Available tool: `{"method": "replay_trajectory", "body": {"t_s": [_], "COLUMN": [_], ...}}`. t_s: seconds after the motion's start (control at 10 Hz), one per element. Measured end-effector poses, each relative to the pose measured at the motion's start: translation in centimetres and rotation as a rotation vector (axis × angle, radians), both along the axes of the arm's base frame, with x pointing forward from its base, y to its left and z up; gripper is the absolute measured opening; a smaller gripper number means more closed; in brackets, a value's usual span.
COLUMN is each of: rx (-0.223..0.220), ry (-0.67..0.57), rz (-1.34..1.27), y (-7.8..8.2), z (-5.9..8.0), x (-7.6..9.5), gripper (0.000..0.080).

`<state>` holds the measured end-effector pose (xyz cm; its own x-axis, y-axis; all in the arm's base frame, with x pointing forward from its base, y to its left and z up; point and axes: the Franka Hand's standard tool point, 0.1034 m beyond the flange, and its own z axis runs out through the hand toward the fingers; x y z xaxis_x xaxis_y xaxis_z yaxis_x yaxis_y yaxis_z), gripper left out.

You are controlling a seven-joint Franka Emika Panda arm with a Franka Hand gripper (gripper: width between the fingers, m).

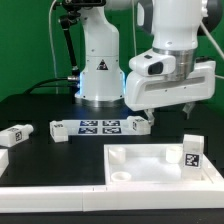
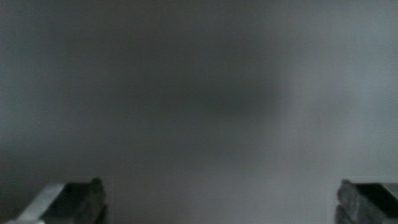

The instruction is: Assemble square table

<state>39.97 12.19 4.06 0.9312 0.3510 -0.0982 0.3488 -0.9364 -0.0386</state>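
The square table panel [image 1: 150,168] lies white and flat at the front right of the exterior view. One tagged leg post [image 1: 192,151] stands upright at its near right corner. Three more leg posts lie on the black table: one [image 1: 15,135] at the far left, one [image 1: 58,130] beside it, and one [image 1: 136,123] at the marker board's right end. My gripper [image 1: 168,110] hangs open and empty above the panel's far edge, just right of that last leg. In the wrist view the gripper [image 2: 217,205] shows only two dark fingertips [image 2: 71,202] wide apart over a blurred grey field.
The marker board [image 1: 98,126] lies in front of the robot base [image 1: 100,75]. A long white border bar [image 1: 50,185] runs along the front left, and another piece [image 1: 3,160] sits at the left edge.
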Motion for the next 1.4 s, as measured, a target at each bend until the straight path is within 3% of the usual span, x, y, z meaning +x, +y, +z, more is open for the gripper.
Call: {"method": "replay_trajectory", "body": {"t_s": [0.1, 0.2, 0.4, 0.6, 0.7, 0.8, 0.9, 1.2, 1.4], "rx": [-0.005, -0.028, -0.05, -0.149, -0.189, -0.216, -0.241, -0.241, -0.311], "ry": [0.019, 0.135, 0.24, 0.448, 0.469, 0.535, 0.61, 0.609, 0.618], "rz": [0.013, -0.003, -0.002, 0.052, 0.086, 0.093, 0.09, 0.091, 0.088], "y": [-0.6, -0.2, 0.2, -0.1, -0.3, -0.7, -0.8, -0.9, -2.6], "z": [-0.5, -0.2, -0.3, -1.5, -2.4, -2.6, -2.5, -2.8, -2.6], "x": [-0.8, -1.5, -1.3, -3.3, -3.8, -5.1, -5.2, -4.7, -5.7], "gripper": [0.0649, 0.0649, 0.0649, 0.0649, 0.0649, 0.0649, 0.0649, 0.0649, 0.0649]}}
